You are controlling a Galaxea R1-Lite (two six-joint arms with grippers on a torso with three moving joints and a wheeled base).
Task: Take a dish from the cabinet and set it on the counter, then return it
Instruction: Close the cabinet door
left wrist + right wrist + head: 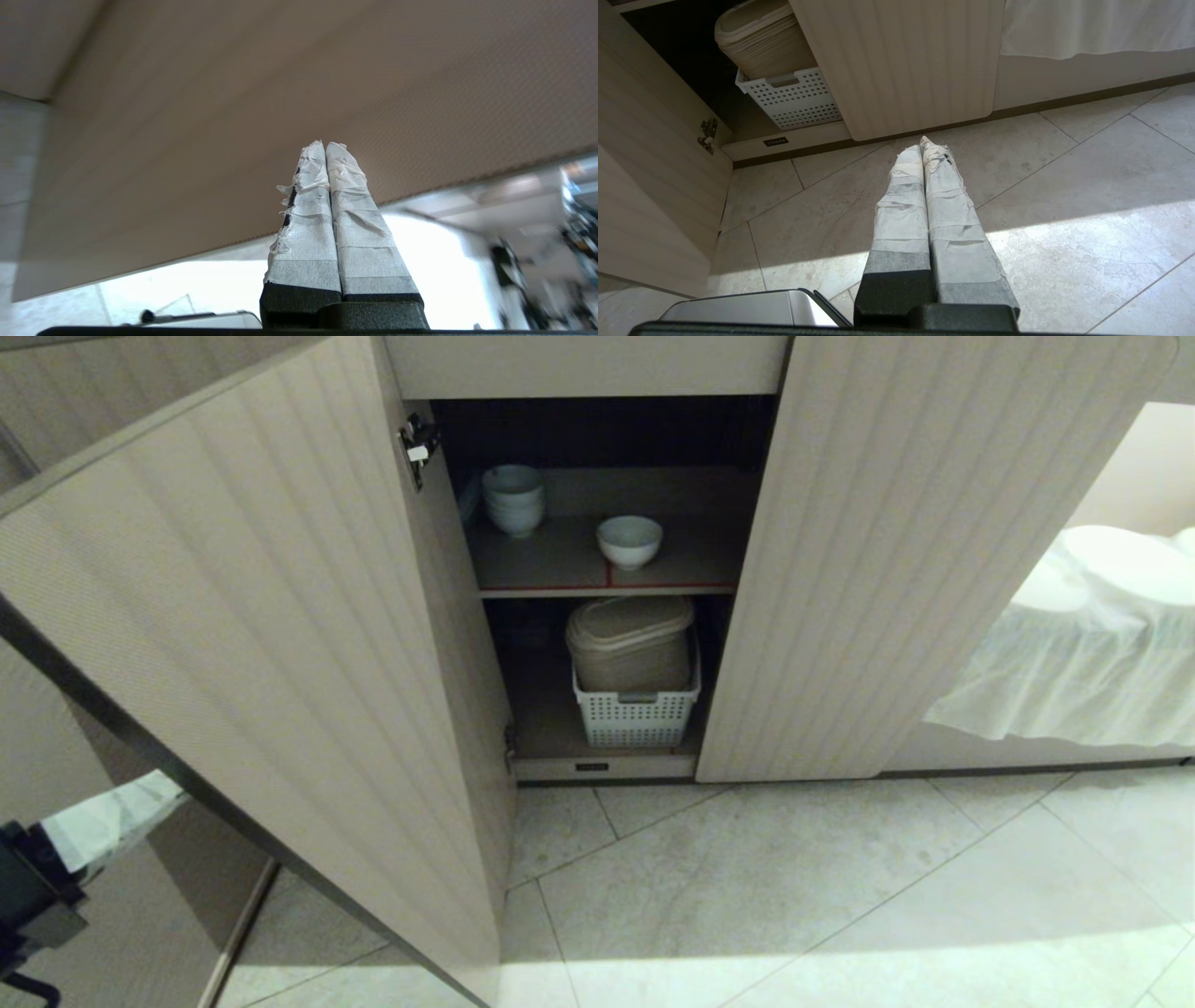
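The cabinet (597, 775) stands with one fluted door swung wide, the left door (280, 616) reaching far out toward the camera and the right door (868, 541) shut. On the upper, red-edged shelf (560, 588) the dish (629, 540), a small white bowl, sits upright and alone near the middle, apart from a stack of white bowls (513, 499) further back on the left. Below it, on the cabinet floor, a white perforated basket (637, 714) holds a beige lidded container (631, 644). The left gripper (325, 145) is clenched with its tape-wrapped fingers (303, 219) pressed together and nothing between them, close under the outer face of the left door; in the head view only a bit of it shows at the lower left edge. The right gripper (921, 142) is likewise clenched and empty, hanging low over the tiled floor (794, 887) in front of the cabinet, pointing toward the foot of the right door. To the right of the cabinet a white draped cloth (1092, 653) hangs down.
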